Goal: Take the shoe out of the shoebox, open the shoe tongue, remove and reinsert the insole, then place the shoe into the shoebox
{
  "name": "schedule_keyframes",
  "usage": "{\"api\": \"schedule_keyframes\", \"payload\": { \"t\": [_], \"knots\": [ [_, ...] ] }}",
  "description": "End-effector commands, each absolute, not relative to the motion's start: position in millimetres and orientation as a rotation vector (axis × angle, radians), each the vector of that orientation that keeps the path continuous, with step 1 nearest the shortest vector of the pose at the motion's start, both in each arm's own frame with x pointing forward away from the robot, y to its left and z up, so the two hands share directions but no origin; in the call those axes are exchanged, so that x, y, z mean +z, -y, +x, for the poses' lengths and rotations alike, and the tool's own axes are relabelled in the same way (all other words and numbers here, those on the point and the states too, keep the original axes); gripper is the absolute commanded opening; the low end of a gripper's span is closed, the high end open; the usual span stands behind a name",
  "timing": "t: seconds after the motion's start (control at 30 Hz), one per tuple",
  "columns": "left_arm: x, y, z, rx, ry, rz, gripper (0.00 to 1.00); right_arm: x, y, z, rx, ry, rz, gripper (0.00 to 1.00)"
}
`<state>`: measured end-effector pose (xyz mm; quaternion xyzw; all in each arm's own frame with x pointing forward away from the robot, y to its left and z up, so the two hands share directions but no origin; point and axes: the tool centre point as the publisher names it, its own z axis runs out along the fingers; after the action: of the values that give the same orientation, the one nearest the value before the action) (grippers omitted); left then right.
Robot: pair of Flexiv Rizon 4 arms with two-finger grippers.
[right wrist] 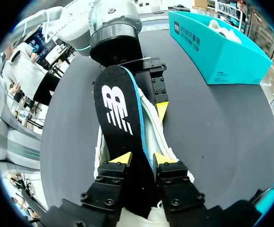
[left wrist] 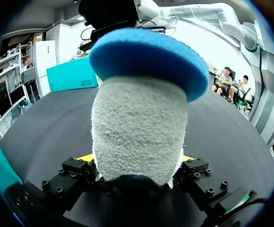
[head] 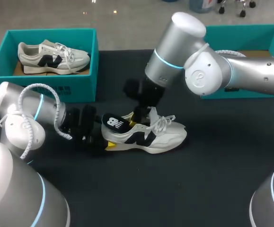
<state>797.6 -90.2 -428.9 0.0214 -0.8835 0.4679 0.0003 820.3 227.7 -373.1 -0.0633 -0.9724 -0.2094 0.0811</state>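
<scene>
A white and grey shoe (head: 151,136) stands on its sole mid-table, toe to the right. Its black insole (head: 114,123) sticks up out of the heel opening. My left gripper (head: 102,140) comes in from the left, and its fingers press the grey heel (left wrist: 139,132) from both sides, under the insole's blue underside (left wrist: 148,54). My right gripper (head: 137,118) reaches down over the shoe's opening. In the right wrist view the insole (right wrist: 120,111) runs ahead from between its parted yellow fingertips (right wrist: 123,157); the right gripper (right wrist: 141,158) stands open around the insole's near end.
A teal shoebox (head: 80,87) at the back left holds a second shoe (head: 51,56). Another teal box (head: 231,92) stands at the back right behind my right arm. Bare black tabletop (head: 174,189) stretches in front of the shoe.
</scene>
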Motion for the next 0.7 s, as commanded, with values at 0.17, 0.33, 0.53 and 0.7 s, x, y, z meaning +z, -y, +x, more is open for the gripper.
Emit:
{"api": "schedule_keyframes", "payload": {
  "t": [0.17, 0.33, 0.53, 0.7],
  "knots": [
    [-432.1, 89.5, 796.7, 1.47, 2.777, 0.068, 0.0, -378.5, -234.1, 830.3, -0.654, 2.871, -0.134, 0.36],
    [-432.1, 89.5, 796.7, 1.47, 2.777, 0.068, 0.0, -376.3, -238.3, 831.4, -0.69, 2.843, -0.079, 0.41],
    [-432.1, 89.5, 796.7, 1.47, 2.777, 0.068, 0.0, -376.5, -245.4, 827.2, -0.688, 2.822, -0.031, 0.45],
    [-432.1, 89.5, 796.7, 1.47, 2.777, 0.068, 0.0, -379.4, -250.1, 825.5, -0.679, 2.802, -0.001, 0.42]
  ]
}}
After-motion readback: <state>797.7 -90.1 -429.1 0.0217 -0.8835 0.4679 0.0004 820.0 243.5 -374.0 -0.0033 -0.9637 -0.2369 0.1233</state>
